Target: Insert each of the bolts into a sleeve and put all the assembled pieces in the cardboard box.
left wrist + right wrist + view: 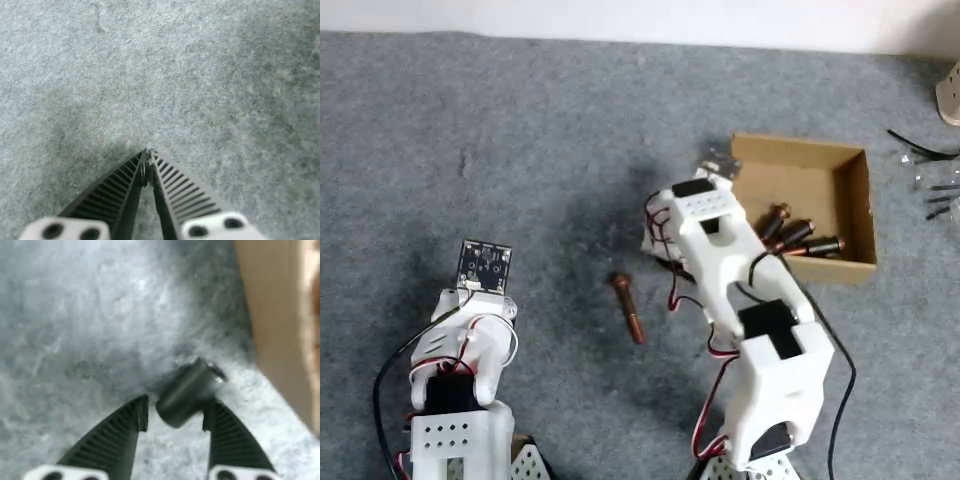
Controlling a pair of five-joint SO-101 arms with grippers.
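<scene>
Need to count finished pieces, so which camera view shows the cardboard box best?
The high view: the cardboard box sits nearly whole there, its open top showing the assembled pieces inside. The right wrist view catches just a strip of its outer wall; the left wrist view faces grey carpet.

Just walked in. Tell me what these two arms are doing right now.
The right gripper is open, its tips on either side of a dark sleeve lying on the grey mat just outside the cardboard box. The left gripper is shut and empty over bare mat. One loose bolt lies on the mat between the arms, not yet in a sleeve. Several assembled pieces already sit in the box.
</scene>
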